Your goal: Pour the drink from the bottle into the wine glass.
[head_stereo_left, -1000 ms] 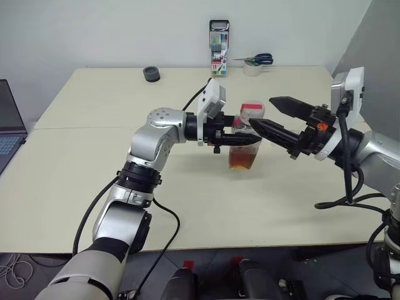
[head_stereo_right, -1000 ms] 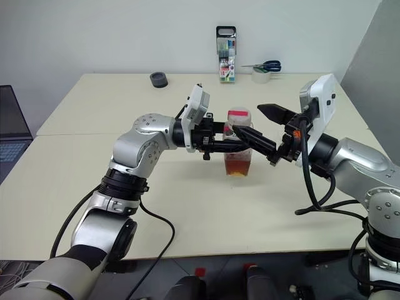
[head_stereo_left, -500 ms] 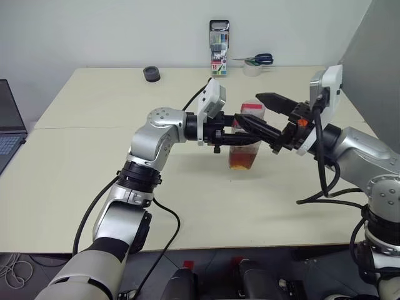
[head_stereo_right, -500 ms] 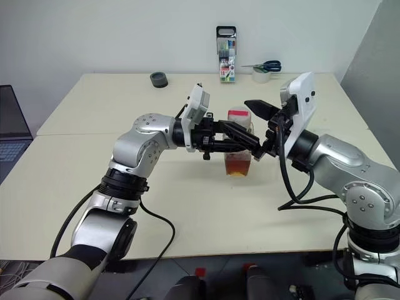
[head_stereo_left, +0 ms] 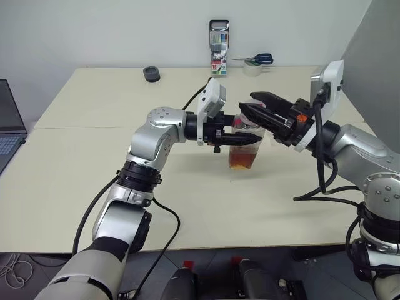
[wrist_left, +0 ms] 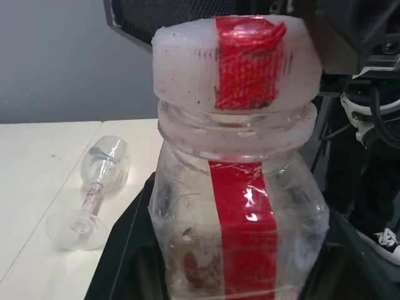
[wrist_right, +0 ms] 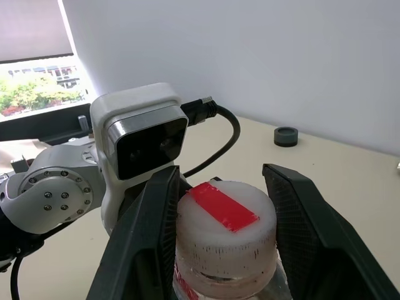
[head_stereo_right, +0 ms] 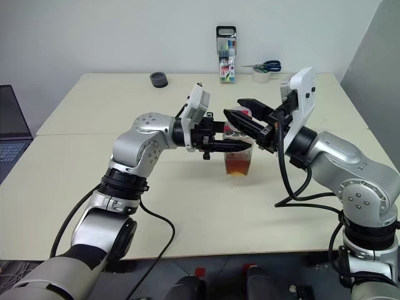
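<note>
Marker pack (head_stereo_left: 219,47), scissors (head_stereo_left: 257,59), tape roll (head_stereo_left: 151,74) behind bottle (head_stereo_left: 244,150)

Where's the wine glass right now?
The wine glass lies on its side on the table, seen in the left wrist view beyond the bottle.

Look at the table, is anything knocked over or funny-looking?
Yes. The wine glass is lying on its side on the table instead of standing up, so nothing could be poured into it yet. The bottle is held upright, with no spill visible around it.
</note>
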Available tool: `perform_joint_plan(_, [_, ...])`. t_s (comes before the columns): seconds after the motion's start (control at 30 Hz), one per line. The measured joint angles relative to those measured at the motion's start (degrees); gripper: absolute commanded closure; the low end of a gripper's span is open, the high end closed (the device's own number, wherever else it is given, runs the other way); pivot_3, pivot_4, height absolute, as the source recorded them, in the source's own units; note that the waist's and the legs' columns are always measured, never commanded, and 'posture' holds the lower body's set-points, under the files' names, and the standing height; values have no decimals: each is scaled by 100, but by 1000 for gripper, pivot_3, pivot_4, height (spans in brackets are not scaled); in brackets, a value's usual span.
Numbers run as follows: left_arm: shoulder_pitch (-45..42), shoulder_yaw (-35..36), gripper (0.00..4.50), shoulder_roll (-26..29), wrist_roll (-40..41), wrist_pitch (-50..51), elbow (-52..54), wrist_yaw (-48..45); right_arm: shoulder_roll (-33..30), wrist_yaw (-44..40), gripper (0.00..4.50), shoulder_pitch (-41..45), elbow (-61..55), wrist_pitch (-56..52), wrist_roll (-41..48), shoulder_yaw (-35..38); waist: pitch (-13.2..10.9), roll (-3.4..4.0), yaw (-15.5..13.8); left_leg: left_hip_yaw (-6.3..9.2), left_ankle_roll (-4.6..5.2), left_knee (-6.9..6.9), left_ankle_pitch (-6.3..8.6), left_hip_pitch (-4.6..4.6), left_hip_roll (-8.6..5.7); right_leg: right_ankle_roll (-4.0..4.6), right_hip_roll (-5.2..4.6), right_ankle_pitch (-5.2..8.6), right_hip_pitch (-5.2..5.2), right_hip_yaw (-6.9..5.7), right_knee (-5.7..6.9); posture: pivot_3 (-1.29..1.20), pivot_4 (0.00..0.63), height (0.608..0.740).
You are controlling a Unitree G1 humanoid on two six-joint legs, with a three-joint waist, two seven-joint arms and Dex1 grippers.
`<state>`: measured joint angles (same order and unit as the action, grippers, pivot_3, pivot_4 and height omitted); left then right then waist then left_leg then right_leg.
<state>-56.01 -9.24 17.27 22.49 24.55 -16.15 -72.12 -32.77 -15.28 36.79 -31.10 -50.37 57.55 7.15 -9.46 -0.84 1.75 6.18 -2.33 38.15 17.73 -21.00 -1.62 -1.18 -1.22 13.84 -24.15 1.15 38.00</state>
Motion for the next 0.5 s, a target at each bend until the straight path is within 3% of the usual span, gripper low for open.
perform_joint_plan(0.13, [-80, -3, 2665, -5, -22, 2, -19, 27, -149, -204, 2726, 150, -7, 114, -223, -22, 0, 0, 1, -2, 0, 0, 0, 0, 0, 0, 0, 0, 0, 0, 0, 0, 150, 740])
perform_joint_plan(0.27, [-78, -4, 2665, 0, -24, 0, -20, 0, -255, -56, 2726, 375, 235, 211, -280, 410, 0, 0, -3, -1, 0, 0, 0, 0, -1, 0, 0, 0, 1, 0, -1, 0, 150, 740])
perform_joint_plan(0.5, [-71, -4, 2665, -13, -23, 0, -18, 5, -203, 309, 2726, -7, 158, 118, -35, 743, 0, 0, -4, -3, 1, -1, 1, 0, 0, 0, -1, 0, 0, 2, 0, 0, 150, 740])
